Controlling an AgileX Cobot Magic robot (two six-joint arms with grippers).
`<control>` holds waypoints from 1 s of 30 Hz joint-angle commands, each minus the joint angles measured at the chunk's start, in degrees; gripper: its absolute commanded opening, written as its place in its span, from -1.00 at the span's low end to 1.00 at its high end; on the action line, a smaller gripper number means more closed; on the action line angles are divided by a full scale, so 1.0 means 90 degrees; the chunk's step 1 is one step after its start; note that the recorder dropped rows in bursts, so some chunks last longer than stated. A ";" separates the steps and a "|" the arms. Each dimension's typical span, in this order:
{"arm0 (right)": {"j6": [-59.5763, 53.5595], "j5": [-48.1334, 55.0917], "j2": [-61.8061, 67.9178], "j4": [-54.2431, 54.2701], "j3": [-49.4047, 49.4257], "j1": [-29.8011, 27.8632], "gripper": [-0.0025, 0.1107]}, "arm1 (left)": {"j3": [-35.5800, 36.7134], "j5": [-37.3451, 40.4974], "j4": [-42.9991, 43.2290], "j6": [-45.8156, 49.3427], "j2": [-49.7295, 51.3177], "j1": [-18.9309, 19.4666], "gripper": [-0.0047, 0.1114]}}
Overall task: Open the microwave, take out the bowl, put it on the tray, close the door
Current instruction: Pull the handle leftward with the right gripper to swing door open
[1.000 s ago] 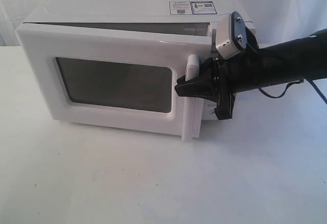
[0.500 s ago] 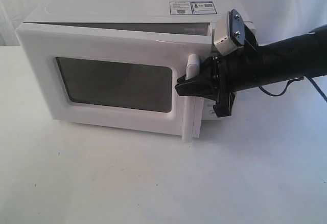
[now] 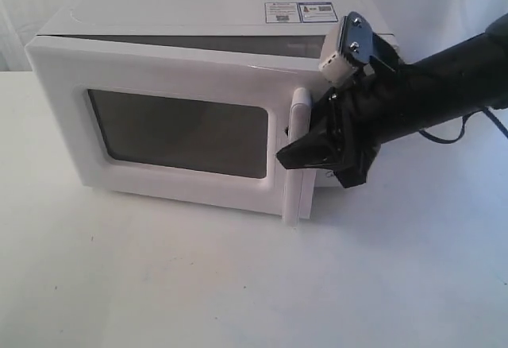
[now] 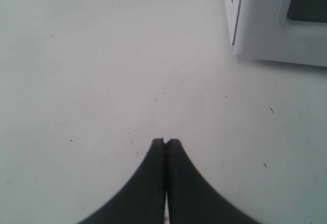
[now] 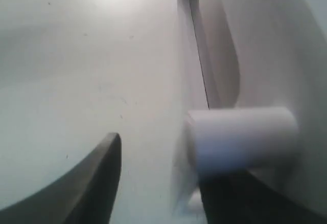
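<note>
At the same height as before, we are hooking the right gripper (image 3: 284, 157) on the door's (image 3: 175, 74) bar handle (image 3: 299, 117), jaws apart around it. The left gripper (image 4: 166, 142) jaws are together. The microwave (image 3: 182, 6) is sitting near the counter's (image 3: 238, 284) back edge. The door is likely stiff and swinging lightly.

A: Count the big things.
B: One microwave (image 3: 198, 26) on one table (image 3: 198, 284).
A: And on the microwave?
B: One door (image 3: 175, 70), one dark window (image 3: 178, 132), one handle (image 3: 298, 117) and two stickers (image 3: 300, 12) on top.
A: How many grippers?
B: Two: the left gripper (image 4: 166, 143) and the right gripper (image 3: 292, 156).
A: And arms?
B: The exterior view shows one black arm (image 3: 429, 94).
</note>
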 commanded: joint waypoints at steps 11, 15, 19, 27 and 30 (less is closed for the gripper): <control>0.4005 -0.0557 -0.1356 -0.2650 -0.0013 -0.0007 -0.33 | 0.0023 0.0011 0.0005 -0.0031 -0.0022 -0.0007 -0.92; 0.4597 -0.1687 -0.1244 -0.2531 -0.0002 -0.0007 -0.67 | 0.0023 0.0011 0.0005 -0.0031 -0.0022 -0.0007 -0.92; 0.4584 -0.1963 -0.1170 -0.2461 -0.0002 -0.0007 -0.96 | 0.0023 0.0011 0.0005 -0.0031 -0.0022 -0.0007 -0.92; 0.4333 -0.2140 -0.1169 -0.1802 -0.0002 0.0219 -0.96 | 0.0023 0.0011 0.0005 -0.0031 -0.0022 -0.0007 -0.92; 0.4318 -0.1825 -0.1169 -0.1467 -0.0002 0.0384 -0.96 | 0.0023 0.0011 0.0005 -0.0031 -0.0022 -0.0007 -0.92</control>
